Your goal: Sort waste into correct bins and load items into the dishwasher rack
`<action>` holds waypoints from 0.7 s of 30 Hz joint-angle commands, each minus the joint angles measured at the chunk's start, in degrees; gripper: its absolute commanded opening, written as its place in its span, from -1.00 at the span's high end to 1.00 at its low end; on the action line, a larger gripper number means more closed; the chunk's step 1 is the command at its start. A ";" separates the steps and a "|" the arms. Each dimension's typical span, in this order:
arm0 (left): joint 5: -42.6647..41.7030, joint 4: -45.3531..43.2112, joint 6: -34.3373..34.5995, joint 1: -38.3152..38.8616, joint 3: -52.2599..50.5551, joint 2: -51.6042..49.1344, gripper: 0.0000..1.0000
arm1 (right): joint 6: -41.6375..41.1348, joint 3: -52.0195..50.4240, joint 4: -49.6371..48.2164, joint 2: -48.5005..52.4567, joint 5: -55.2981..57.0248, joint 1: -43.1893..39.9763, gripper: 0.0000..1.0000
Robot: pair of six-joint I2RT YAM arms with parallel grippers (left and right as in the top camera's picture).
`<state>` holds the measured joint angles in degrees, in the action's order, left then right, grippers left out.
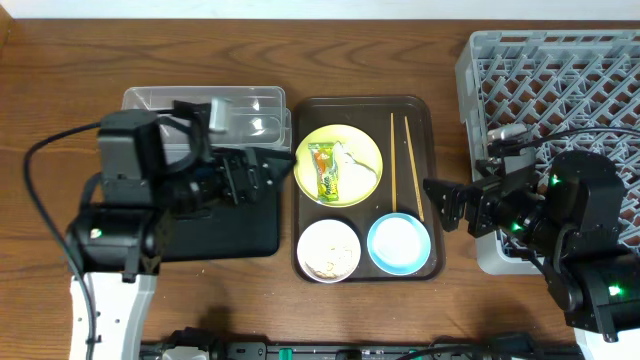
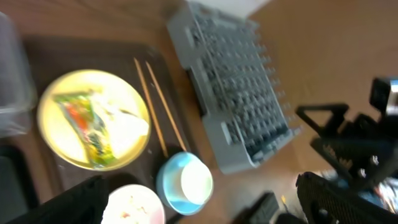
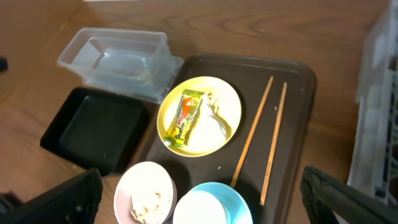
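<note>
Both arms are high over the table and face each other across the serving tray [image 1: 420, 108]. My left gripper [image 1: 268, 175] reaches rightward over the black tray [image 1: 235, 228], just short of the plate [image 1: 336, 137], with its fingers [image 2: 68, 205] spread wide and nothing between them. My right gripper [image 1: 437, 205] points leftward from beside the dishwasher rack [image 1: 560, 70], near the serving tray's right edge, jaws likewise parted and empty. The plate sits at the back of the serving tray and carries the snack wrapper [image 1: 325, 172] with the tissue [image 1: 358, 166] touching it. The chopsticks [image 1: 393, 160] lie side by side to the right of the plate. At the front, the white bowl [image 1: 304, 245] holds the rice scraps [image 3: 146, 208]. The blue bowl [image 1: 398, 243] stands just beside it. The clear tub [image 1: 150, 98] is behind the black tray, partly hidden by my left arm.
</note>
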<state>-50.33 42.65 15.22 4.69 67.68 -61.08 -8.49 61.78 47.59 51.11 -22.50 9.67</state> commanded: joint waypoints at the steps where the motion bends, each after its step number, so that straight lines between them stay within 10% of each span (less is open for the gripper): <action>1: 5.79 1.16 0.11 6.97 1.11 -0.72 -0.97 | -8.22 1.16 1.07 -0.20 7.15 0.74 -0.99; 10: 42.32 3.26 4.70 36.02 1.11 -12.90 -0.76 | -9.79 1.14 4.13 -0.20 8.98 0.74 -0.91; 21: 42.64 -4.28 15.50 44.02 1.11 -31.17 -0.22 | -9.92 1.14 5.42 -0.20 8.98 0.74 -0.92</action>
<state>-9.91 38.68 26.87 48.84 67.88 -90.59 -17.61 61.95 52.82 51.11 -14.06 9.67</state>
